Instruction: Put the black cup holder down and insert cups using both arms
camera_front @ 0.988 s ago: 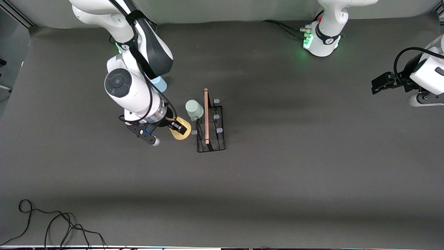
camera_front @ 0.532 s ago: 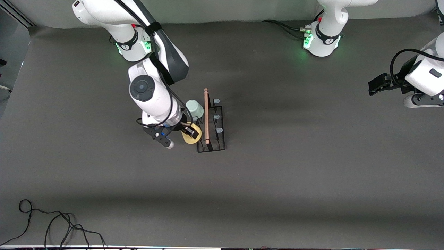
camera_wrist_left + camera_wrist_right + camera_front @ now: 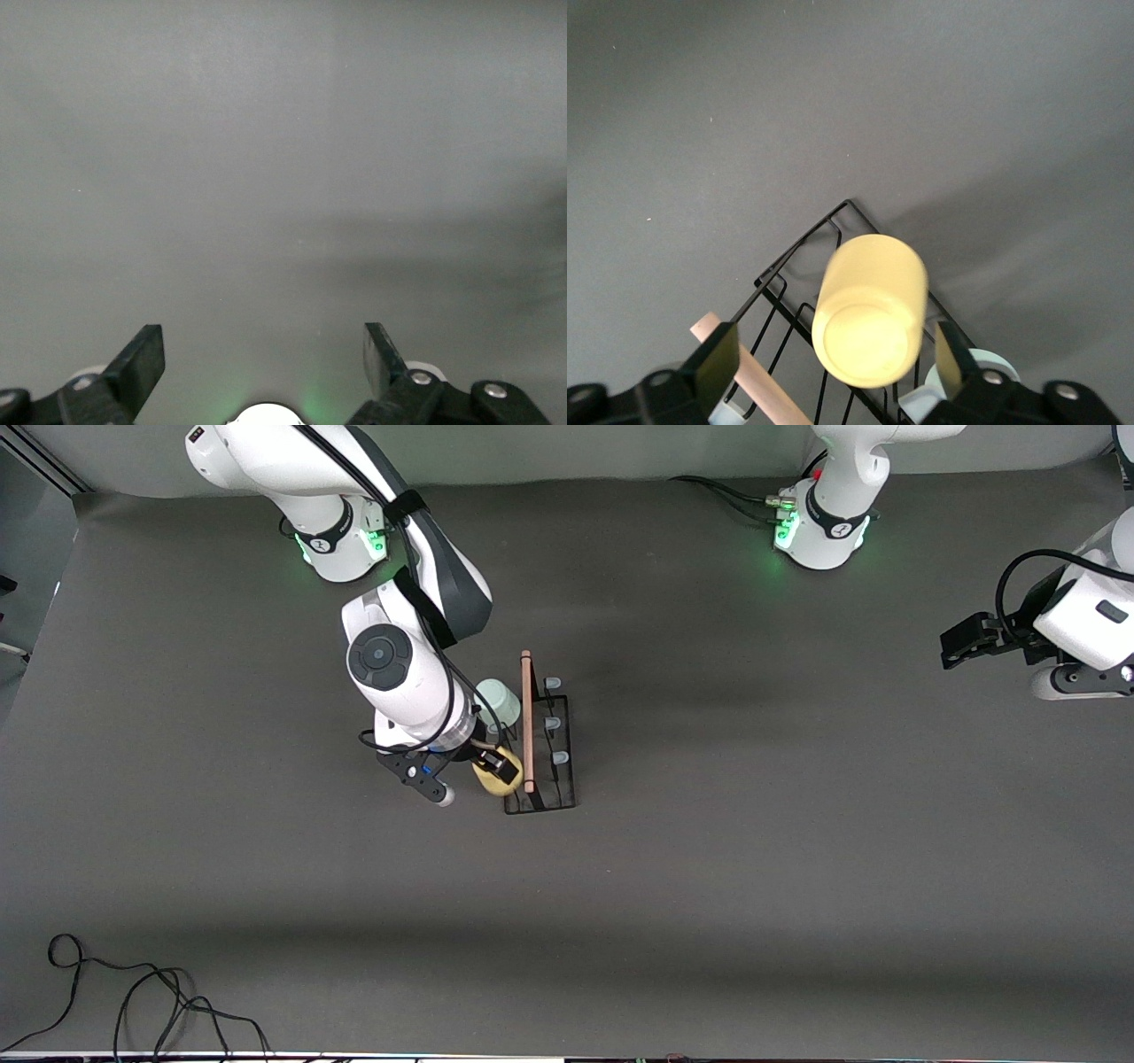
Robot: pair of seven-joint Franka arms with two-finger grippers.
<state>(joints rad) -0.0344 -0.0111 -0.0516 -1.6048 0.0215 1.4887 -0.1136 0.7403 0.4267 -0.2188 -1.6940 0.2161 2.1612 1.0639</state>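
A: What does the rack point(image 3: 540, 755) look like?

B: Thin black wire with an oblong base, a pale wooden rod point(image 3: 527, 720) along its top and small pale-capped pegs on both sides. It stands on the matte grey table point(image 3: 709, 850).

A: And the cups?

B: Smooth plastic tumblers. The grey-green cup point(image 3: 498, 701) sits on the rack's side toward the right arm's end. The yellow cup point(image 3: 496, 771) is at that same side, nearer the front camera than the grey-green one.

A: Is the yellow cup gripped?

B: No. The right gripper point(image 3: 833, 354) hangs just above it, arm bent down over the rack, fingers point(image 3: 716, 361) spread wider than the cup and clear of it.

A: The other arm?

B: It waits well away from the rack. The left gripper point(image 3: 264, 354) is wide open and empty over bare table.
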